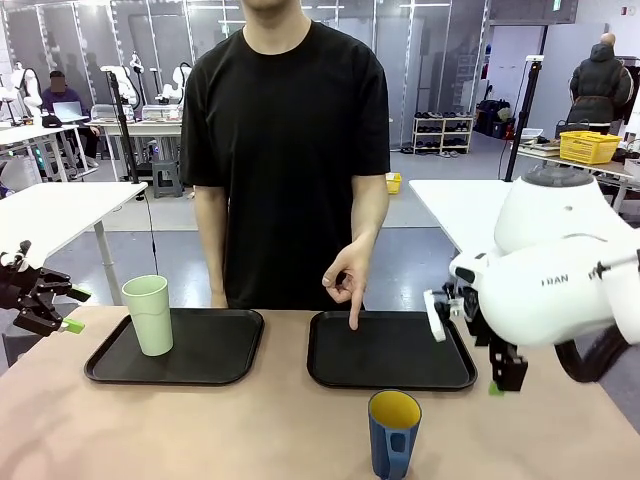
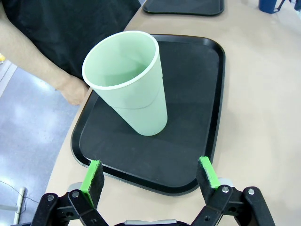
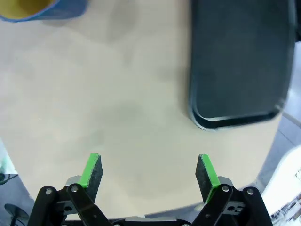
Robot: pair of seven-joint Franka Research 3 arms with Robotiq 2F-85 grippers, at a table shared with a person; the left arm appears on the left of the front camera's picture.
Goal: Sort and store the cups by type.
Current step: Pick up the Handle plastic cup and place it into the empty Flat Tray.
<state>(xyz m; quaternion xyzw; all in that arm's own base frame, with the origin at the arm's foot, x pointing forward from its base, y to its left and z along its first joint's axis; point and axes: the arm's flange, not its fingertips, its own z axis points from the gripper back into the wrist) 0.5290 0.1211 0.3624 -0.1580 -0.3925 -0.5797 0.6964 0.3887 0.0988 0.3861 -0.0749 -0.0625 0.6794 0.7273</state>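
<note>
A tall pale-green cup (image 1: 149, 314) stands upright on the left black tray (image 1: 215, 360); the left wrist view shows this cup (image 2: 130, 84) from above, just beyond the open left gripper (image 2: 151, 175). In the front view the left gripper (image 1: 50, 310) hovers at the table's left edge, apart from the tray. A dark-blue mug with a yellow inside (image 1: 393, 434) stands on the table near the front, its handle facing the camera; its rim shows in the right wrist view (image 3: 37, 9). The right gripper (image 1: 500, 378) is open beside the right tray (image 1: 440, 360), holding nothing. The person's finger (image 1: 353, 318) points down at the right tray.
The right tray (image 3: 240, 66) holds nothing. Bare tan table lies between the trays and the front edge. The person stands at the far side, close behind both trays. The bulky white right arm (image 1: 560, 270) hangs over the table's right end.
</note>
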